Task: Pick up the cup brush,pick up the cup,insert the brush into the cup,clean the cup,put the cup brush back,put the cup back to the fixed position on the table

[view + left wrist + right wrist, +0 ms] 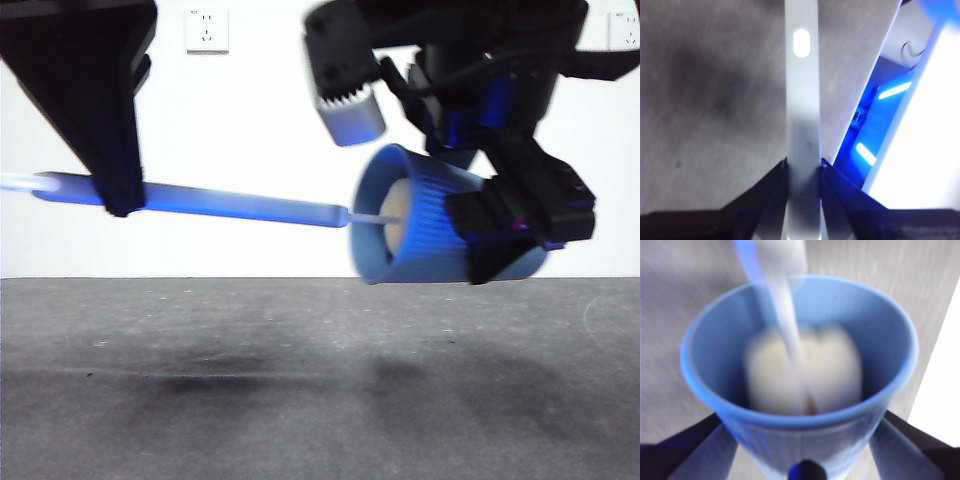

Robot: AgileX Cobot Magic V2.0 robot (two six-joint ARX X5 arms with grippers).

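Note:
In the front view the light blue ribbed cup (420, 225) hangs on its side above the table (300, 380), mouth facing left, with my right gripper (515, 225) shut around its body. The cup brush (240, 205) lies almost level in the air, its grey handle clamped by my left gripper (118, 200) and its cream sponge head (396, 218) inside the cup. The right wrist view looks into the cup (800, 370) with the blurred sponge (805, 372) filling its bottom. The left wrist view shows the handle (802, 100) between my shut jaws.
Two wall sockets (206, 30) sit on the white back wall. A pale toothed part (350, 112) of the right arm hangs above the cup. Shadows of both arms fall on the grey table below.

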